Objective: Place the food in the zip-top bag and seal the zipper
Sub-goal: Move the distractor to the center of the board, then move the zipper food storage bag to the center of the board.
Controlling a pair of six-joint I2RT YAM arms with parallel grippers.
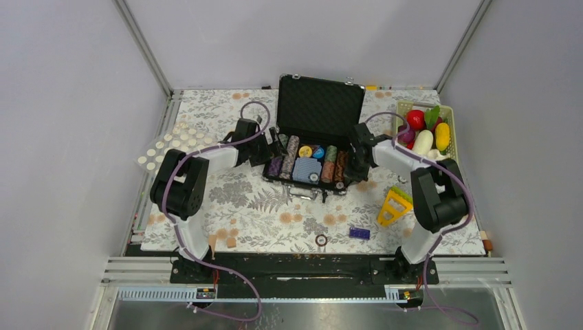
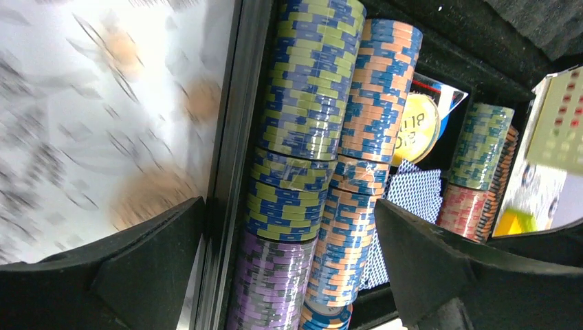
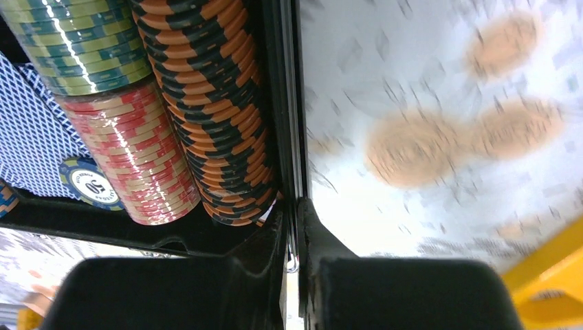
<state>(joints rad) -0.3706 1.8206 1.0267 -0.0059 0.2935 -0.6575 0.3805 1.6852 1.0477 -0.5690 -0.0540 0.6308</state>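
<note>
overhead view, bottom edge upward. lowest on the flowered cloth (image 1: 261,206) lie a purple block (image 1: 359,233), a small ring (image 1: 321,240) and two wooden cubes (image 1: 221,241); up and right of them, a yellow triangular piece (image 1: 394,206) lies beside the right arm (image 1: 433,196).

frame centre: an open black case (image 1: 313,180) packed with rows of striped poker chips (image 1: 289,158), its lid (image 1: 320,103) standing upright behind. the left claw (image 1: 273,146) is at the case's left end, released: in the left wrist view its fingers (image 2: 151,275) stand wide apart, with the case's left wall and the chip stacks between them. the right claw (image 1: 357,161) is at the case's right end, clenched on the thin right wall; in the right wrist view one finger (image 3: 227,275) is inside the case and the other outside, with the wall pinched between.

left edge: a sheet of white discs (image 1: 165,146).

upper right: the food (image 1: 422,142) lies heaped in a pale green basket (image 1: 450,117), well apart from both claws. the right arm's elbow overlaps the basket's lower corner. the white long piece runs from lower left to upper right. the yellow piece (image 1: 442,135) lies roughly up-down in the frame. the green leaf (image 1: 432,115) points toward the top edge, beside the red round piece (image 1: 414,119).
</note>
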